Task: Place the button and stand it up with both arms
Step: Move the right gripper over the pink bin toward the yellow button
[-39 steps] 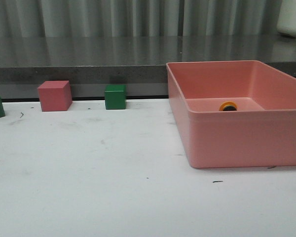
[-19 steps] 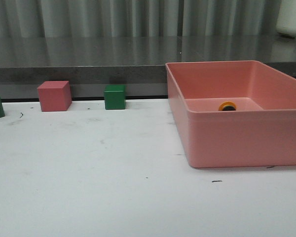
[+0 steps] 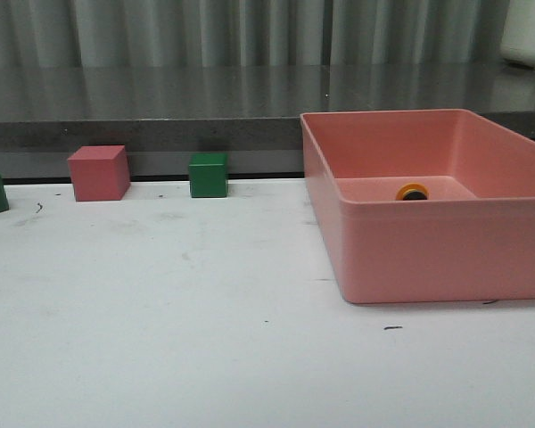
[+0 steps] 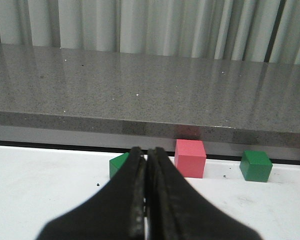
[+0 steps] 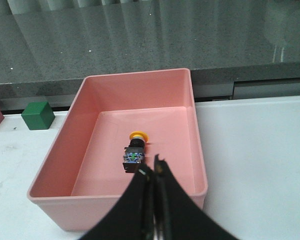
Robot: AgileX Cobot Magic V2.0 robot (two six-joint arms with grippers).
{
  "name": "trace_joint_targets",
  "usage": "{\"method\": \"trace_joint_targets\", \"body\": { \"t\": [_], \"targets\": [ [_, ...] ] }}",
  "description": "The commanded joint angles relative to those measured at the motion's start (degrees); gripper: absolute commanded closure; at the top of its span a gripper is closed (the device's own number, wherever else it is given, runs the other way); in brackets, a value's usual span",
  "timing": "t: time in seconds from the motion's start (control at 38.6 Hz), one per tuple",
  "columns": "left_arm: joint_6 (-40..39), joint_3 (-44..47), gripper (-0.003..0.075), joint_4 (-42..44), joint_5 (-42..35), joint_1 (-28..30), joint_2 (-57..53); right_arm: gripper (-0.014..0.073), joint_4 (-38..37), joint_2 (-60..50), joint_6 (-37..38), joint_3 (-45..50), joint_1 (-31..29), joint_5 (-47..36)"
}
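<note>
Nothing has moved; the button (image 5: pixel 134 150) lies on its side (cap pointing away) just beyond the right gripper (image 5: pixel 155 172), jaws together.

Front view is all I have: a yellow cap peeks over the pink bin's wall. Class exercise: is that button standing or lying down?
Observer: Lying on its side on the floor of the pink bin; the right wrist view shows the button with its yellow cap toward the far wall.
Operator: Neither hand shows here. Where is the right one?
Observer: The right hand is above the bin's near wall, fingers closed, holding nothing.
Operator: And the left?
Observer: The left hand is shut and empty, aimed toward the pink cube.
</note>
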Motion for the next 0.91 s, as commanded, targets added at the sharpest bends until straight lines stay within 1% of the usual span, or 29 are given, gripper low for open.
{"method": "trace_joint_targets", "body": {
  "t": [0.0,0.03,0.08,0.16,0.18,0.23,0.26,0.31,0.54,0.6,0.65,0.75,0.88],
  "targets": [
    [-0.5,-2.1,0.0608,0.1,-4.9,0.0,0.8,0.0475,-0.3,0.6,0.1,-2.1,-0.4,-4.6],
    [-0.5,-2.1,0.0574,0.1,-4.9,0.0,0.8,0.0437,-0.3,0.6,0.1,-2.1,-0.4,-4.6],
    [-0.5,-2.1,0.0484,0.1,-4.9,0.0,0.8,0.0327,-0.3,0.6,0.1,-2.1,-0.4,-4.6],
    [-0.5,-2.1,0.0304,0.1,-4.9,0.0,0.8,0.0178,-0.3,0.6,0.1,-2.1,-0.4,-4.6],
    [-0.5,-2.1,0.0232,0.1,-4.9,0.0,0.8,0.012,-0.3,0.6,0.1,-2.1,-0.4,-4.6],
    [-0.5,-2.1,0.0124,0.1,-4.9,0.0,0.8,0.0033,-0.3,0.6,0.1,-2.1,-0.4,-4.6],
    [-0.5,-2.1,0.008,0.1,-4.9,0.0,0.8,-0.0006,-0.3,0.6,0.1,-2.1,-0.4,-4.6],
    [-0.5,-2.1,0.0036,0.1,-4.9,0.0,0.8,-0.0062,-0.3,0.6,0.1,-2.1,-0.4,-4.6],
    [-0.5,-2.1,0.004,0.1,-5.0,0.0,0.8,-0.0067,-0.3,0.9,0.1,-2.1,-0.4,-5.4],
    [-0.5,-2.1,0.004,0.1,-5.0,0.0,0.8,-0.0067,-0.3,1.3,0.1,-2.1,-0.4,-7.2],
    [-0.5,-2.1,0.004,0.1,-5.0,0.0,0.8,-0.0067,-0.3,2.7,0.1,-2.3,-0.4,-10.9],
    [-0.5,-2.1,0.004,0.1,-5.0,0.0,0.8,-0.0067,-0.3,7.7,0.1,-4.8,-0.4,-15.0],
    [-0.5,-2.1,0.004,0.1,-5.0,0.0,0.8,-0.0067,-0.3,17.3,0.1,-10.2,-0.4,-14.9]
  ]
}}
